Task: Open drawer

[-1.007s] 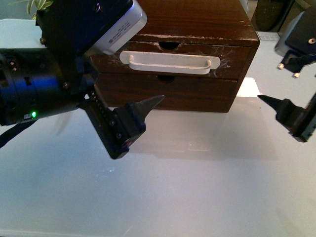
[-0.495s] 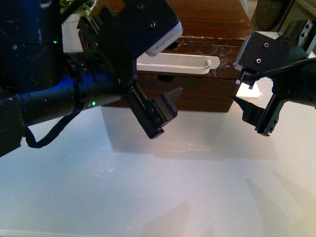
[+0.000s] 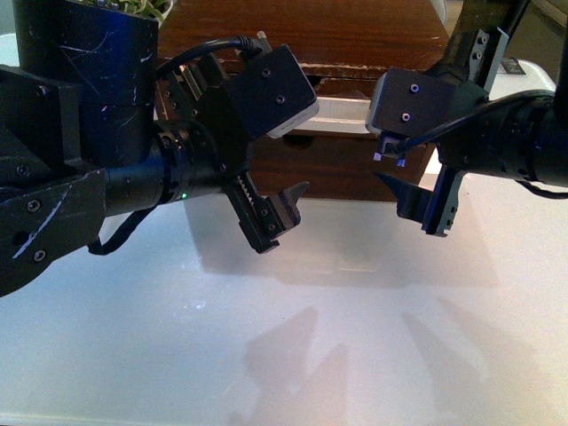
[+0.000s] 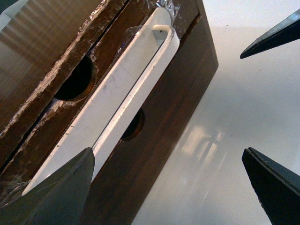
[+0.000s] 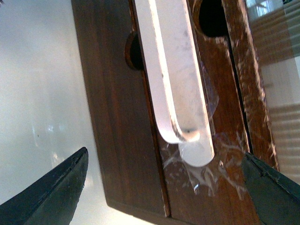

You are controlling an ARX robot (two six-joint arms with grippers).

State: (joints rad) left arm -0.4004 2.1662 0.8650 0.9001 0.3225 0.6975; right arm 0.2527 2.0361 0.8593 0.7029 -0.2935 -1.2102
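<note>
A: Where is the drawer (image 5: pixel 219 84) sitting?

B: In the top slot of the small dark wooden chest (image 3: pixel 355 31). It looks pushed in, its scuffed front level with the plain drawer front (image 4: pixel 168 89) below. The long white handle (image 4: pixel 123 96) runs across it, under a half-round notch (image 4: pixel 74 79) in the top edge.

A: And the jaws?

B: Both pairs are spread wide, holding nothing. The left gripper (image 4: pixel 166 151) hangs in front of the chest. The handle lies ahead of its jaws, one end running toward one finger (image 4: pixel 58 197), while the other finger (image 4: pixel 276 187) is out over the bare white tabletop (image 3: pixel 337 337). No contact that I can see.

A: The right one?

B: The right gripper (image 5: pixel 165 152) faces the handle's other end. That rounded end sits ahead, in the gap between its jaws, nearer one finger than the other, with whitish scuffing around it. Nothing is touching there either.

A: How close are the two arms?

B: Near each other, both just in front of the chest, with a strip of handle showing between them.
</note>
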